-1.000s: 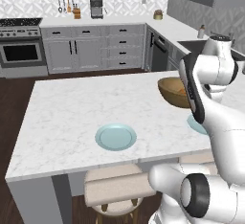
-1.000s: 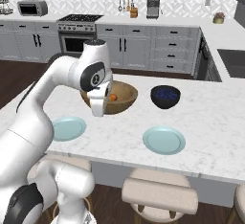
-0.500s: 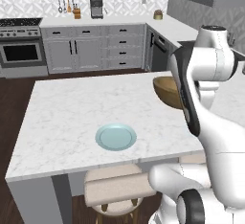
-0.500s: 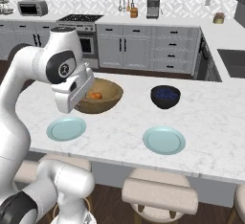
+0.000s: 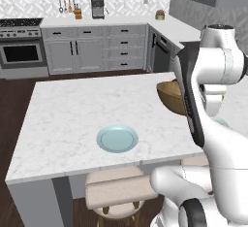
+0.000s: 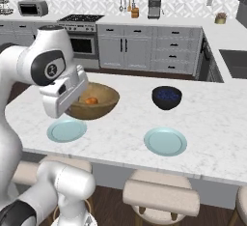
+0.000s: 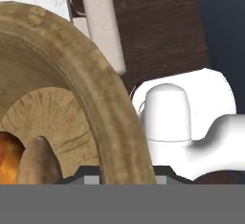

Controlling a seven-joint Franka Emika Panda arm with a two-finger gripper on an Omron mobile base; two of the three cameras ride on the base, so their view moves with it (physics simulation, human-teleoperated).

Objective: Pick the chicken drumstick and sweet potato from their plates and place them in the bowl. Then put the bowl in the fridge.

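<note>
Two light-blue plates (image 6: 66,130) are sitting bare on the white surface (image 6: 212,123), one at the left and one (image 6: 165,141) to its right, so I am judging that both foods are already moved. Going left to right in the right base view, I am seeing the arm's big white shoulder first, then the hand block, then the wooden bowl (image 6: 103,105) just past it, then a small dark bowl (image 6: 167,97) standing well apart.

The bowl is looking lifted off the surface, with its near rim right at the tool (image 7: 125,176). In the hand view the thick rim is running straight down into the tool, between the spots where the fingertips should be. I cannot see the fingertips clearly, so I cannot tell for sure that they are pressed on the rim, but it is looking that way to me.

Inside the bowl I am seeing the chicken drumstick (image 7: 7,158) as an orange lump, and the sweet potato (image 7: 39,162) just beside it, its brown end pointing up.

The arm is bending up high and then folding down, so the hand is hanging at the bowl's near side. I am thinking the trip to the fridge is coming next, and the bowl needs to be staying level so nothing is rolling out.
</note>
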